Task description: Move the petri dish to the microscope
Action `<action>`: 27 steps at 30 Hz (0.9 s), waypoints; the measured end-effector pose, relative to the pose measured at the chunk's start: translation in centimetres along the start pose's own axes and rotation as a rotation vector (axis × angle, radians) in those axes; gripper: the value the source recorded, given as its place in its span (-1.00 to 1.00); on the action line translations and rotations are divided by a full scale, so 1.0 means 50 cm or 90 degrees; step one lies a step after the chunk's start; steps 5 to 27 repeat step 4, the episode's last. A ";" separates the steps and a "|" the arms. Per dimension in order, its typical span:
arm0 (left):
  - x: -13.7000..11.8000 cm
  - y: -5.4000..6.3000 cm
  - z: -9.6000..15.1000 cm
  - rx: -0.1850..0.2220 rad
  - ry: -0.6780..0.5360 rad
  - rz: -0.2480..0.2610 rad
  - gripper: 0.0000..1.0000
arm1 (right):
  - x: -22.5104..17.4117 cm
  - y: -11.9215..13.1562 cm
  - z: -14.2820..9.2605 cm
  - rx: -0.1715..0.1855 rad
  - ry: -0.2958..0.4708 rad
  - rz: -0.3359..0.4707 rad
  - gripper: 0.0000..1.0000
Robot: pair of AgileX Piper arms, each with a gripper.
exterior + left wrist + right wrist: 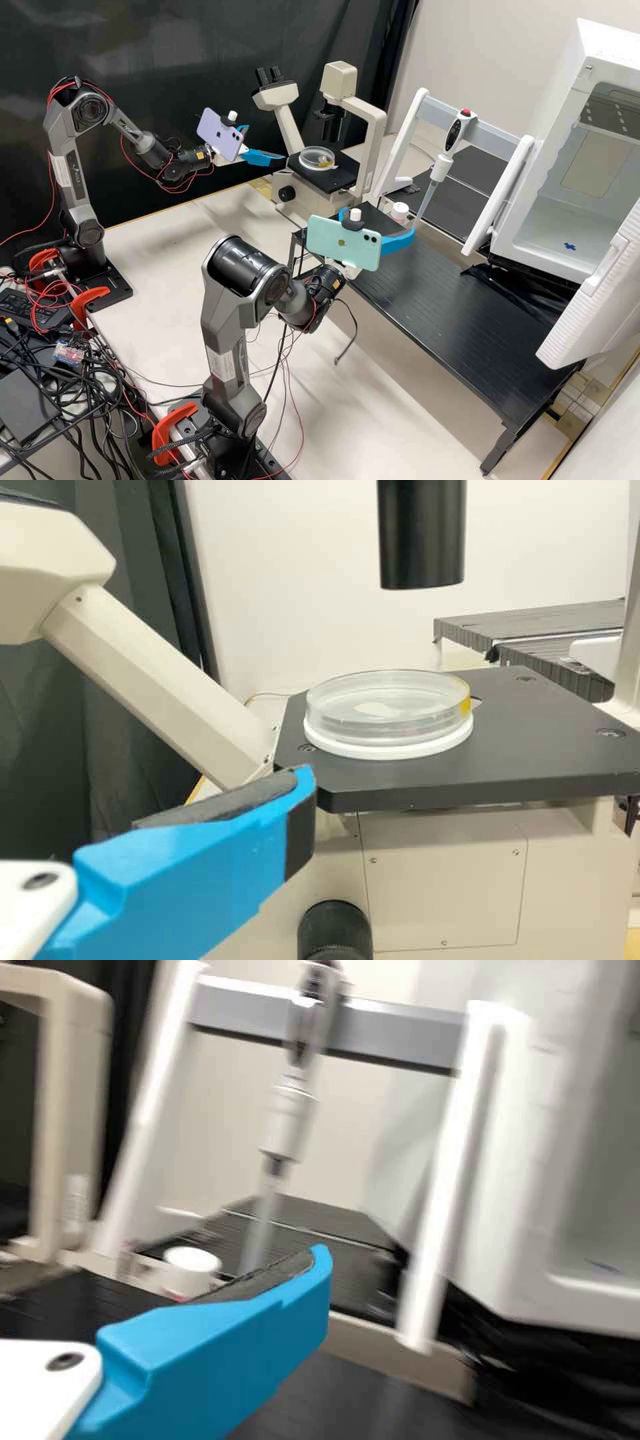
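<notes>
The petri dish (317,158) rests flat on the microscope stage (343,179) under the black column (333,128), the proper place for viewing, while I have the left tool (267,143) open just beside, leaving it free, and the right tool (381,223), seemingly open too, near the pipette (441,168).

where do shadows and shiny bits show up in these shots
High view: soft shadows across the pale benchtop, faint sheen on the black table; left wrist view: glints around the clear petri dish, a dark curtain beside the bright wall; right wrist view: a pale highlight along the grey crossbar.
</notes>
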 end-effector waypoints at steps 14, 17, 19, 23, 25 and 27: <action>0.000 0.000 0.000 0.000 0.000 0.000 1.00 | -0.011 0.013 0.024 0.018 -0.031 0.017 1.00; 0.000 0.000 0.000 0.000 0.000 0.000 1.00 | -0.011 0.013 0.024 0.018 -0.031 0.017 1.00; 0.000 0.000 0.000 0.000 0.000 0.000 1.00 | -0.011 0.013 0.024 0.018 -0.031 0.017 1.00; 0.000 0.000 0.000 0.000 0.000 0.000 1.00 | -0.011 0.013 0.024 0.018 -0.031 0.017 1.00; 0.000 0.000 0.000 0.000 0.000 0.000 1.00 | -0.011 0.013 0.024 0.018 -0.031 0.017 1.00; 0.000 0.000 0.000 0.000 0.000 0.000 1.00 | -0.011 0.013 0.024 0.018 -0.031 0.017 1.00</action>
